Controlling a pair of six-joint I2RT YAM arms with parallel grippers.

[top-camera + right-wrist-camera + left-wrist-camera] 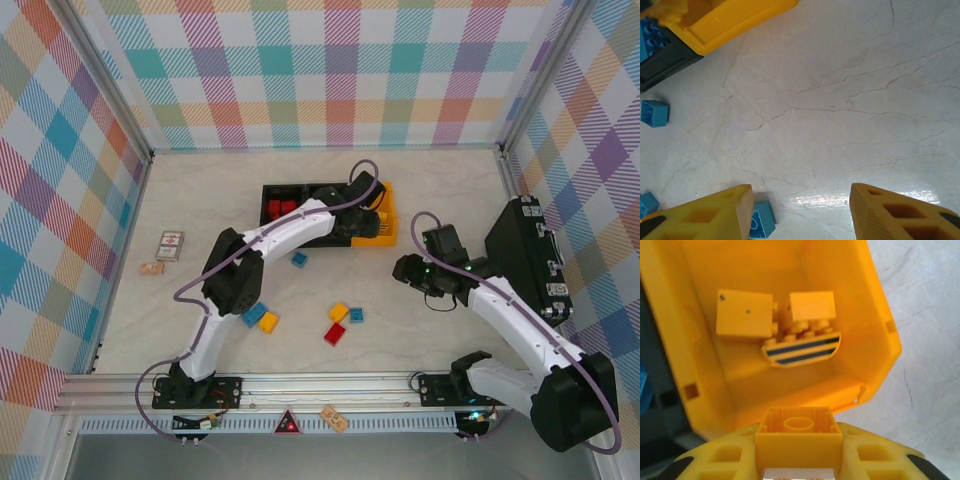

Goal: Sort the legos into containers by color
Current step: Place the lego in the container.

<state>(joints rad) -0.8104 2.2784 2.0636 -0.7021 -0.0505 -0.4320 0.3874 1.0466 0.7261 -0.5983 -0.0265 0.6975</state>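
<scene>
We are gripping a yellow brick [799, 432] in the left jaws, and it is hanging just at the near wall of the yellow bin [880, 330], where two yellow legos [745, 315] and a striped piece [802, 347] are already lying. To do this step well, we are planning to bring the brick further over the open middle before letting go, so it is not catching the rim. The right jaws are standing open and empty over the bare worktop [840, 100], beside a blue brick [761, 220]. There is wide room there, though the black case [525, 260] is closing it on the right.
</scene>
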